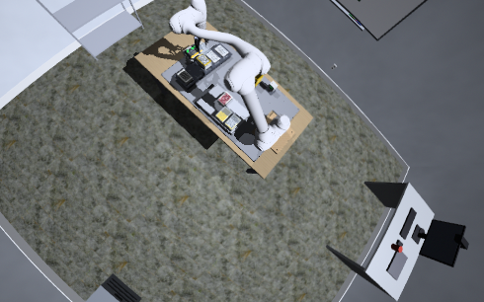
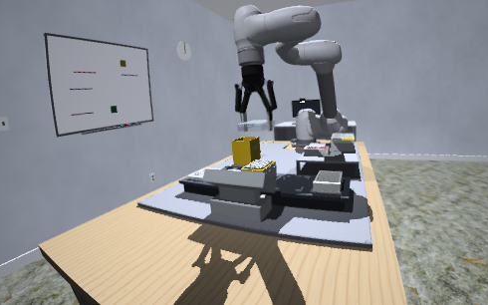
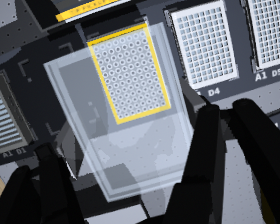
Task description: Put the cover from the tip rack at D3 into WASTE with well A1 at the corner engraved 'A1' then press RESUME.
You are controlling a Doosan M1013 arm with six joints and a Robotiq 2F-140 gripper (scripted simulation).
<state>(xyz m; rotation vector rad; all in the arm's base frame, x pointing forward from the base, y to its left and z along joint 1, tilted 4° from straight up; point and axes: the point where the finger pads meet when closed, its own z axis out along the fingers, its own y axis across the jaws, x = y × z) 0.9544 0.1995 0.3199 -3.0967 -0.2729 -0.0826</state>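
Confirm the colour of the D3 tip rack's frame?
Yellow frame on the tip rack, clearest in the wrist view.

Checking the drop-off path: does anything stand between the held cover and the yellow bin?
Nothing visible does. The jaws hold the clear cover in the air, higher than the open mouth of the yellow bin, with only free space between them.

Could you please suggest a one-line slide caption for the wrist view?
Gripper holding the clear cover above the yellow-rimmed tip rack at D3.
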